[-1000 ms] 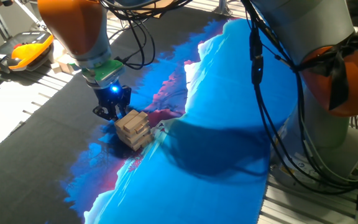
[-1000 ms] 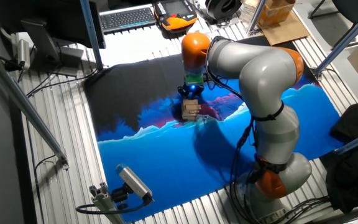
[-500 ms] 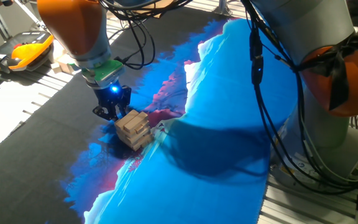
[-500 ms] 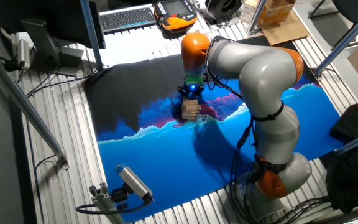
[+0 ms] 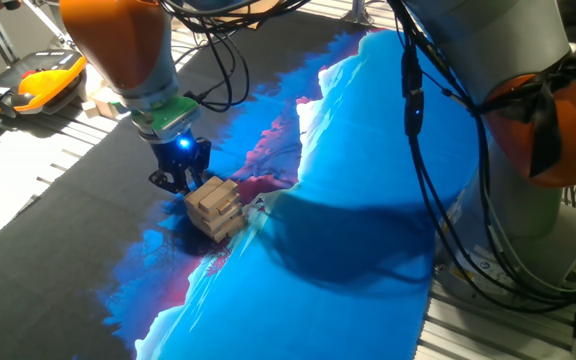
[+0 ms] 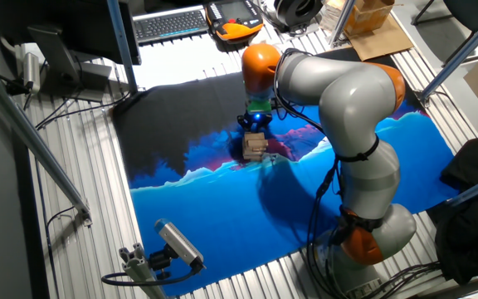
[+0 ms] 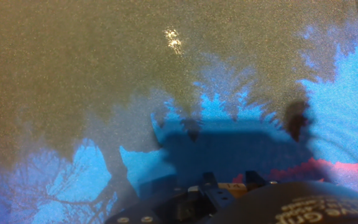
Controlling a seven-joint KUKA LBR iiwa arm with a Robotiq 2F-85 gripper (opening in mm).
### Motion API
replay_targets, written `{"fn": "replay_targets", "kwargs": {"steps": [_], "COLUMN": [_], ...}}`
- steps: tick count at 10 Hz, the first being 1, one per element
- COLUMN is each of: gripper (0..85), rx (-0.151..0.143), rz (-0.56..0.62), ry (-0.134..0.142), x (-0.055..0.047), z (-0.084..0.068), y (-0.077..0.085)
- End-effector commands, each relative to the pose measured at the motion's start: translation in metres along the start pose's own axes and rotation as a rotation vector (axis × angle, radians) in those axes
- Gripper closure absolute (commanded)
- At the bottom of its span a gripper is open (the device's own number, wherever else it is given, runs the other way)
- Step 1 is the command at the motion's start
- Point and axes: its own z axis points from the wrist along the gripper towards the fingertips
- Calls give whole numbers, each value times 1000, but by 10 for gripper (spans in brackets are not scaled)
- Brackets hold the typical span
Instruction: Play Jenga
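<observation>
Risk first: the gripper (image 5: 179, 181) sits low, right against the far side of the Jenga (image 5: 214, 207) tower, and I judge any sideways drift or a too-quick push would topple the whole stack rather than slide one block free. The tower stands on the cloth (image 5: 368, 200), at the edge where its black part meets the blue print, and its layers already look slightly askew in one fixed view, so it has little margin. The cloth itself is a second worry; it seems to lie flat near the tower, but a dragging finger could tug it and shake the blocks. The fingers are partly closed, with a small gap between them, though both fixed views show only the dark finger housing beside the blocks, and the hand view shows the cloth, the gripper's own shadow and a sliver of pale wood between the finger ends at the bottom edge. I cannot tell whether a finger touches a block or merely stands just beside it. From the other fixed view the arm (image 6: 338, 91) stands beyond the tower (image 6: 255, 147) and leaves it in plain view, though my depth read is poor. Containers: none near the tower, as far as I see.
</observation>
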Motion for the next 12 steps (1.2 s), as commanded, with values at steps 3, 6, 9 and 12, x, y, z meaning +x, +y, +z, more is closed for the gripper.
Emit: {"fn": "replay_targets", "kwargs": {"steps": [3,6,9,12], "gripper": [680,680,680,680], "rx": [0,3,3,3], "rz": [0,0,-1,-1], "ry": [-2,-5,-5,-5], "x": [-1,-1,-2,-3], "z": [0,0,0,0], "y": [0,0,-1,0]}}
